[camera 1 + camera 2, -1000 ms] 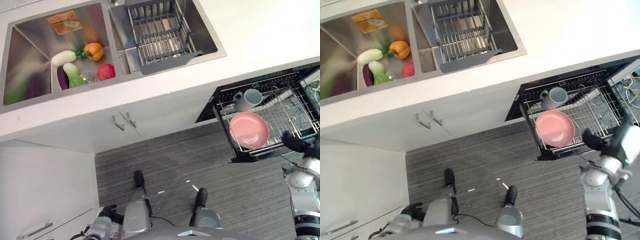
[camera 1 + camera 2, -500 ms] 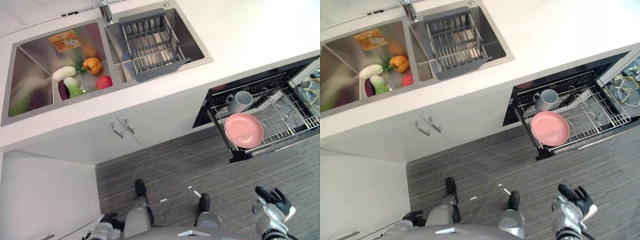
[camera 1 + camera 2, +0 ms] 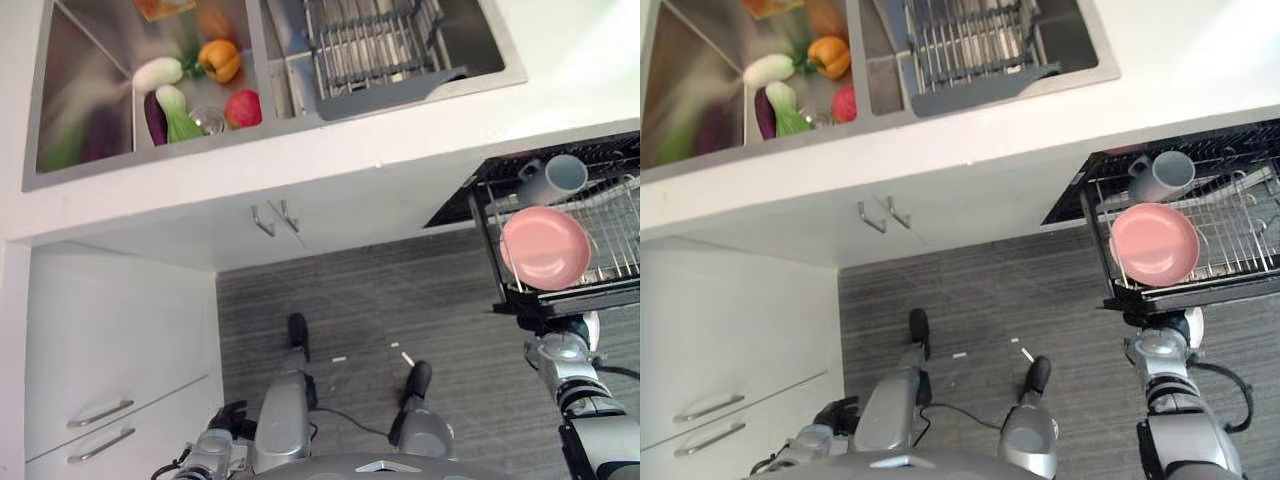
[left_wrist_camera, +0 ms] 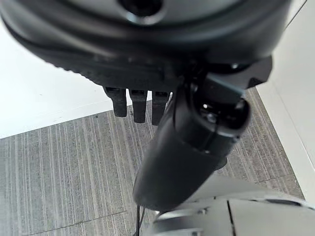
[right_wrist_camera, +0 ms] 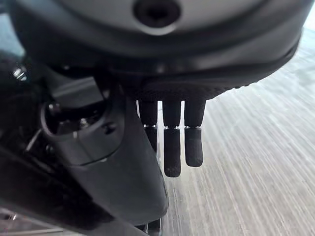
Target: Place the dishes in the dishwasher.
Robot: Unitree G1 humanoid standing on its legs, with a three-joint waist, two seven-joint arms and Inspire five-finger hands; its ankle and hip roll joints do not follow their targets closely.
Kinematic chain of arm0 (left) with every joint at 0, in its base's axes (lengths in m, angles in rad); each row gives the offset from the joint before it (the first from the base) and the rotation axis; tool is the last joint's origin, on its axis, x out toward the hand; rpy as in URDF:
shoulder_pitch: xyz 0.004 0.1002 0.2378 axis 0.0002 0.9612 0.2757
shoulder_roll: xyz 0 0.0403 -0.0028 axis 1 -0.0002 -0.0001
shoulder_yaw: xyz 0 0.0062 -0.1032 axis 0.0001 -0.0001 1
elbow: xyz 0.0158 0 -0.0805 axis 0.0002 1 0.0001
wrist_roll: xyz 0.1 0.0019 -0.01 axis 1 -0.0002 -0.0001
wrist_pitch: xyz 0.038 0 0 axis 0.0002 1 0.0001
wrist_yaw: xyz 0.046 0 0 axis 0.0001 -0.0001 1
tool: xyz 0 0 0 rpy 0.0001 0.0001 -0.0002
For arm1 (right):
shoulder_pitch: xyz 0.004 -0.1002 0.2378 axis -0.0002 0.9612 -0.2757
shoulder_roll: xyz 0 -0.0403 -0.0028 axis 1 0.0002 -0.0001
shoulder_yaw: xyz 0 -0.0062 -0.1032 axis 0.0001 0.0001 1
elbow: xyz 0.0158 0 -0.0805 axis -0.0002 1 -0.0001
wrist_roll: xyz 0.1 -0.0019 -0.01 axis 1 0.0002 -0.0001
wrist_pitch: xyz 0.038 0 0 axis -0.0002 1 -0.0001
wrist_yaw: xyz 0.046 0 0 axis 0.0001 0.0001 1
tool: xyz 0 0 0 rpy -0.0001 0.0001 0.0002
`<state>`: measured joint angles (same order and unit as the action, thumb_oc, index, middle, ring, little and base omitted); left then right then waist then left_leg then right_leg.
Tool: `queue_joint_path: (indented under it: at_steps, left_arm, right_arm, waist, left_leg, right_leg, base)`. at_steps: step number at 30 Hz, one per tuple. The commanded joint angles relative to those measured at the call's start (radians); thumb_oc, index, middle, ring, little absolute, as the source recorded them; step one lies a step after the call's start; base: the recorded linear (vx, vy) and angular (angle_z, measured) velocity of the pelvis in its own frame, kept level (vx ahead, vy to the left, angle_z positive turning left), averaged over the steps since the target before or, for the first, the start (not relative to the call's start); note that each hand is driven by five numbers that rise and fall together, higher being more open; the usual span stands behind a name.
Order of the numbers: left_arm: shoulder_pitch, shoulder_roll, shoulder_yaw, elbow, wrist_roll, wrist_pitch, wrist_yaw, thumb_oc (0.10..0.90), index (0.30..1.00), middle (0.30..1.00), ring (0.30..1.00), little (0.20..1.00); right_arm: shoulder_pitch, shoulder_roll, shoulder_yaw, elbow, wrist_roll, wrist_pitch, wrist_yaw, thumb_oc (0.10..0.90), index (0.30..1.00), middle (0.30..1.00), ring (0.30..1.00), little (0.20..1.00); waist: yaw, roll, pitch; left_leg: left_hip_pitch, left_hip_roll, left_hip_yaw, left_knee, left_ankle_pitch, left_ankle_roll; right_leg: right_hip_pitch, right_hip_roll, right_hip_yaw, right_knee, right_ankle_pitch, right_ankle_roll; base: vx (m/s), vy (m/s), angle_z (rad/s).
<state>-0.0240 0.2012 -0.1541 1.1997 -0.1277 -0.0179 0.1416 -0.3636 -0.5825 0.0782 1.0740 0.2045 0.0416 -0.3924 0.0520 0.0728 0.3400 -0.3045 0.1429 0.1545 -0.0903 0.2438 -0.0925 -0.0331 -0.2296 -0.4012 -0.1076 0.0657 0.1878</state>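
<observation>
Just above your right hand (image 3: 1167, 325), fingers relaxed and empty, the dishwasher rack (image 3: 1110, 290) could jolt the pink plate (image 3: 1154, 243).

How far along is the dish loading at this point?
Done: a pink plate and grey mug sit in the pulled-out dishwasher rack. In hand: nothing; the right hand and left hand hang with straight fingers over the floor. Left: the rack isn't pushed in.
</observation>
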Motion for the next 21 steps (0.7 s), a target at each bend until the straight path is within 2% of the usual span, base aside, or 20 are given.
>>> queue_joint_path:
  at_steps: [1, 3, 7, 13, 21]
  left_arm:
    - [-0.039, 0.025, -0.053, 0.027, -0.05, -0.02, -0.008, 0.8, 0.9, 0.9, 0.9, 0.9]
    - [-0.039, 0.025, -0.053, 0.027, -0.05, -0.02, -0.008, 0.8, 0.9, 0.9, 0.9, 0.9]
    - [-0.039, 0.036, -0.05, 0.03, -0.053, -0.027, -0.011, 0.8, 0.9, 0.9, 0.9, 0.9]
    - [-0.056, 0.06, -0.036, 0.054, -0.075, -0.036, -0.006, 0.8, 0.9, 0.9, 0.9, 0.9]
    - [-0.076, 0.069, -0.039, 0.023, -0.088, -0.048, 0.001, 0.8, 0.9, 0.9, 0.9, 0.9]
  right_arm:
    - [-0.233, -0.138, 0.128, -0.212, -0.23, -0.101, 0.02, 0.4, 0.3, 0.3, 0.3, 0.3]
    - [-0.233, -0.138, 0.129, -0.212, -0.23, -0.101, 0.02, 0.4, 0.3, 0.3, 0.3, 0.3]
    - [-0.357, -0.178, 0.232, -0.294, -0.311, -0.119, 0.025, 0.4, 0.3, 0.3, 0.3, 0.3]
    - [-0.547, -0.185, 0.337, -0.286, -0.354, -0.123, -0.007, 0.4, 0.3, 0.3, 0.3, 0.3]
    - [-0.548, -0.184, 0.364, -0.258, -0.416, -0.105, -0.02, 0.4, 0.3, 0.3, 0.3, 0.3]
  waist:
    - [0.063, -0.007, 0.013]
    - [0.062, -0.007, 0.013]
    - [0.091, -0.011, 0.023]
    - [0.136, -0.029, 0.026]
    - [0.144, -0.041, 0.027]
  left_leg:
    - [0.024, -0.011, -0.053, 0.003, -0.129, -0.041]
    - [0.024, -0.011, -0.054, 0.003, -0.128, -0.041]
    - [-0.006, -0.018, -0.075, 0.003, -0.121, -0.045]
    - [-0.031, -0.026, -0.099, 0.003, -0.139, -0.06]
    - [-0.039, -0.03, -0.106, 0.003, -0.14, -0.059]
  right_leg:
    - [-0.078, -0.026, 0.053, 0.02, 0.013, -0.008]
    - [-0.078, -0.026, 0.053, 0.02, 0.013, -0.008]
    - [-0.082, -0.03, 0.03, 0.02, 0.013, -0.007]
    - [-0.078, -0.033, 0.007, 0.02, -0.004, 0.007]
    - [-0.078, -0.035, -0.002, 0.02, -0.001, 0.011]
  base:
    - [0.0, 0.02, 0.15]
    - [0.01, 0.013, 0.15]
    - [0.02, 0.015, 0.11]
    - [0.06, -0.001, 0.16]
    - [0.01, -0.006, 0.05]
